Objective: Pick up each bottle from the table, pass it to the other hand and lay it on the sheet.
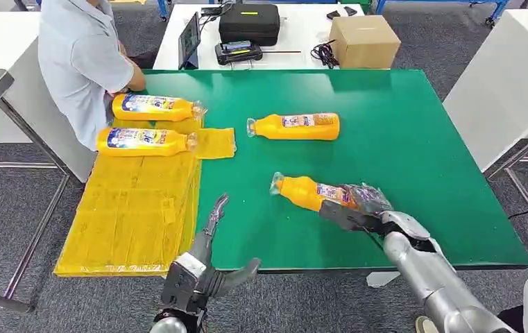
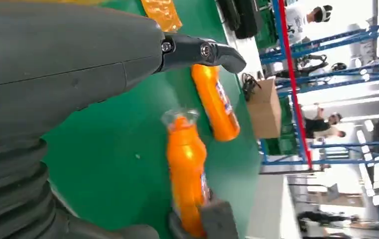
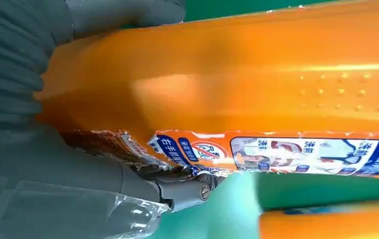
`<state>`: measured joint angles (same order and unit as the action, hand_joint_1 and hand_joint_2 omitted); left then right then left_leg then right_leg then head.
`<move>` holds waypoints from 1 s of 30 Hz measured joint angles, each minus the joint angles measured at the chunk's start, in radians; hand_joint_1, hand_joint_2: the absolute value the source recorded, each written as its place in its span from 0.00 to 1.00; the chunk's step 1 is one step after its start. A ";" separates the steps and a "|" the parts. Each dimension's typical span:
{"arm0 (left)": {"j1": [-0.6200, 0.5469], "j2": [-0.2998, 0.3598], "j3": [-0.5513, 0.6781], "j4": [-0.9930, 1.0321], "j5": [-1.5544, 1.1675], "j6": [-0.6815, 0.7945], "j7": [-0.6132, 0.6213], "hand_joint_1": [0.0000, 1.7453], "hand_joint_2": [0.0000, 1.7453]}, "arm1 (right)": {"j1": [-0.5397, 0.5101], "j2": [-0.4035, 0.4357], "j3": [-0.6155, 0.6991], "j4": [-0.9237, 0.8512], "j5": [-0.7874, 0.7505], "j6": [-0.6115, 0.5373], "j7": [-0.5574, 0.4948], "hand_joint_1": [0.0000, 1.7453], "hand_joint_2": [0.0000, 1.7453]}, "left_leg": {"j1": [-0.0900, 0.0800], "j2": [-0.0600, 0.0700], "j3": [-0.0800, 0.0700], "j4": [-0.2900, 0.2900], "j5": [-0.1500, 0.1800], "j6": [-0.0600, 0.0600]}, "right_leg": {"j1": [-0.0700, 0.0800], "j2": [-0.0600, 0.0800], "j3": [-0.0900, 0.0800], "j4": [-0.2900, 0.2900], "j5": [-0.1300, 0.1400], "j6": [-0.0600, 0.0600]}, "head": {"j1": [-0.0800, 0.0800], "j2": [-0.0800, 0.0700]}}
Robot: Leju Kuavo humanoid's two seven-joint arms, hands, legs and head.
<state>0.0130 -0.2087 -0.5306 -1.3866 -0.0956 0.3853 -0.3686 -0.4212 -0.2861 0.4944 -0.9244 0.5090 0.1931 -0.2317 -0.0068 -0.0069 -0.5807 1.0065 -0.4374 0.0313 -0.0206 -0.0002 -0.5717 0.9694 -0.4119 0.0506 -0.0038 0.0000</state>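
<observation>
An orange bottle lies on the green table, cap pointing left. My right hand grips its base end; the right wrist view shows the fingers wrapped round the bottle. A second orange bottle lies farther back on the table. Two more bottles lie on the yellow sheet at the left. My left hand hangs open at the table's front edge beside the sheet, holding nothing. The left wrist view looks past its fingers to the held bottle.
A person in a light blue shirt stands at the table's far left corner, close to the sheet. Behind the green table a white table carries a cardboard box, a black case and a tablet.
</observation>
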 measured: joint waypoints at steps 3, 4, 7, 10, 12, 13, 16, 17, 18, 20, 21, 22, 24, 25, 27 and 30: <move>-0.014 -0.018 0.012 0.018 0.154 -0.032 -0.011 0.00 1.00 | 0.031 0.000 -0.019 -0.046 -0.149 0.066 -0.070 1.00 1.00 | 0.000 0.003 0.001 0.000 -0.001 0.000 | 0.000 0.003 0.000 0.000 0.000 0.000 | 0.000 0.000; -0.020 -0.027 0.022 0.029 0.242 -0.052 -0.001 0.00 1.00 | 0.038 0.005 -0.021 -0.061 -0.193 0.087 -0.079 1.00 1.00 | 0.000 0.003 0.001 0.000 -0.001 0.000 | 0.000 0.003 0.000 0.000 0.000 0.000 | 0.000 0.000; -0.034 -0.043 0.053 0.067 0.444 -0.104 0.037 0.00 1.00 | 0.048 0.028 -0.021 -0.096 -0.262 0.114 -0.083 1.00 1.00 | 0.001 0.003 0.000 0.000 0.000 0.000 | 0.001 0.003 -0.001 0.000 0.000 0.000 | 0.000 0.000; -0.043 -0.052 0.073 0.112 0.556 -0.140 0.048 0.00 1.00 | 0.052 0.059 -0.015 -0.120 -0.313 0.132 -0.085 1.00 1.00 | 0.001 0.003 -0.003 0.000 0.001 0.000 | 0.000 0.003 -0.003 0.001 0.001 0.000 | -0.001 0.000; -0.047 -0.054 0.082 0.135 0.578 -0.150 0.050 0.00 1.00 | 0.054 0.078 -0.009 -0.136 -0.330 0.133 -0.085 1.00 1.00 | 0.001 0.002 -0.005 0.000 0.002 0.000 | 0.000 0.003 -0.005 0.001 0.001 0.000 | -0.002 0.000; -0.050 -0.054 0.082 0.147 0.588 -0.158 0.051 0.00 1.00 | 0.054 0.085 -0.005 -0.145 -0.342 0.133 -0.085 1.00 1.00 | 0.001 0.000 -0.006 0.000 0.002 0.000 | 0.000 0.001 -0.005 0.001 0.001 0.000 | 0.000 0.000; -0.059 -0.055 0.080 0.176 0.608 -0.199 0.052 0.00 1.00 | 0.048 0.103 0.003 -0.164 -0.373 0.133 -0.085 1.00 1.00 | 0.000 -0.002 -0.009 0.000 0.002 0.000 | 0.000 0.000 -0.006 0.001 0.000 0.000 | -0.001 0.000; -0.064 -0.055 0.077 0.183 0.607 -0.210 0.050 0.00 1.00 | 0.043 0.109 0.008 -0.165 -0.377 0.133 -0.086 1.00 1.00 | 0.000 -0.002 -0.010 0.000 0.002 0.000 | 0.000 0.000 -0.007 0.001 0.000 0.000 | -0.001 0.000; -0.070 -0.055 0.072 0.191 0.598 -0.219 0.046 0.00 1.00 | 0.039 0.115 0.015 -0.166 -0.380 0.133 -0.087 1.00 1.00 | 0.000 -0.002 -0.011 0.000 0.002 0.000 | 0.000 0.000 -0.008 0.001 0.000 0.000 | 0.000 0.000; -0.089 -0.055 0.056 0.207 0.583 -0.230 0.038 0.00 1.00 | 0.028 0.129 0.029 -0.166 -0.380 0.133 -0.088 1.00 1.00 | 0.000 -0.002 -0.012 0.000 0.002 0.000 | -0.001 -0.001 -0.009 0.001 0.000 0.000 | 0.000 0.000; -0.097 -0.055 0.050 0.215 0.578 -0.239 0.038 0.00 1.00 | 0.022 0.135 0.037 -0.165 -0.376 0.131 -0.090 1.00 1.00 | 0.000 -0.002 -0.012 0.000 0.002 0.000 | -0.001 0.000 -0.009 0.001 0.000 0.000 | 0.000 0.000; -0.108 -0.055 0.045 0.225 0.577 -0.256 0.039 0.00 1.00 | 0.013 0.143 0.052 -0.163 -0.363 0.126 -0.092 1.00 1.00 | 0.000 -0.002 -0.012 0.000 0.002 0.000 | -0.001 0.000 -0.009 0.001 0.000 0.000 | -0.001 0.000; -0.128 -0.055 0.035 0.252 0.580 -0.280 0.044 0.00 1.00 | -0.004 0.156 0.080 -0.155 -0.348 0.114 -0.095 1.00 1.00 | 0.000 -0.002 -0.012 0.000 0.002 0.000 | 0.000 0.000 -0.009 0.001 0.000 0.000 | 0.000 0.000; -0.136 -0.055 0.035 0.266 0.581 -0.280 0.038 0.00 1.00 | -0.014 0.164 0.093 -0.147 -0.346 0.109 -0.098 1.00 1.00 | 0.000 -0.002 -0.012 0.000 0.002 0.000 | 0.000 0.000 -0.009 0.001 0.000 0.000 | -0.001 0.000; -0.155 -0.056 0.035 0.294 0.585 -0.281 0.030 0.00 1.00 | -0.029 0.173 0.117 -0.131 -0.342 0.105 -0.106 1.00 1.00 | 0.000 -0.002 -0.012 0.000 0.002 0.000 | 0.000 -0.001 -0.009 0.001 0.000 0.000 | 0.000 0.000; -0.171 -0.058 0.041 0.317 0.590 -0.282 0.017 0.00 1.00 | -0.043 0.184 0.142 -0.112 -0.340 0.101 -0.114 1.00 1.00 | 0.000 -0.002 -0.012 0.000 0.002 0.000 | 0.000 0.000 -0.010 0.001 0.000 0.000 | -0.001 0.000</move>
<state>-0.1575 -0.2670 -0.4895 -1.0700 0.4940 0.1034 -0.3517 -0.4637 -0.1023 0.6366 -1.0365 0.1686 0.2941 -0.3452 -0.0064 -0.0086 -0.5928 1.0064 -0.4351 0.0312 -0.0207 -0.0006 -0.5813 0.9707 -0.4114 0.0509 -0.0046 0.0000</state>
